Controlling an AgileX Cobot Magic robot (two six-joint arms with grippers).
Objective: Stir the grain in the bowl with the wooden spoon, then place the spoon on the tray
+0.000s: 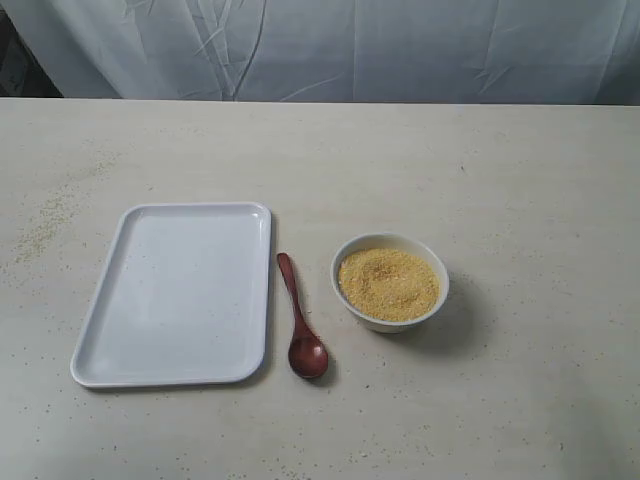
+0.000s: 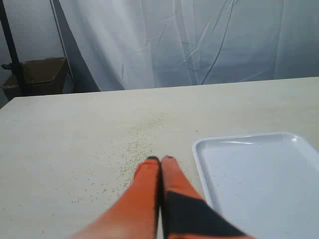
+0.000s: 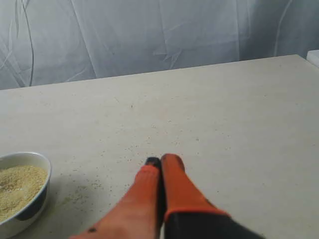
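Desk [image 1: 500,180], pale beige w/ fine dark specks, took up most of the ext. view. A creased white cloth [image 1: 350,50] hung behind its far edge. In the L wrist view a brown cardboard box [image 2: 42,74] sat beyond the desk's far corner, next to a dark pole.

Tray [image 1: 180,290] lay flat on the L half of the desk, long sides running away from the cam, rim low & corners rounded.

Bowl [image 1: 385,322] stood upright on the desk to the R of the tray, well apart from it.

L hand [image 2: 160,159] had its orange fingers pressed together, tips dark. It was over the desk, well clear of the tray. R hand [image 3: 160,160] was the same, fingers pressed together tip to tip. It was over bare desk, w/ the bowl off to one side & well apart. Couldn't tell how high either hand sat above the desk.

Wooden spoon [image 1: 296,312] lay on the desk betw. tray & bowl. It was just beside the tray's R rim, apart from the bowl, round head toward the near edge & hollow side up, handle pointing away. Neither hand touched it.

Grain [image 1: 389,283] filled the bowl nearly to the rim, yellow, surface a bit lumpy.

Stray specks [image 1: 45,225] of the same yellow lay scattered on the desk L of the tray.
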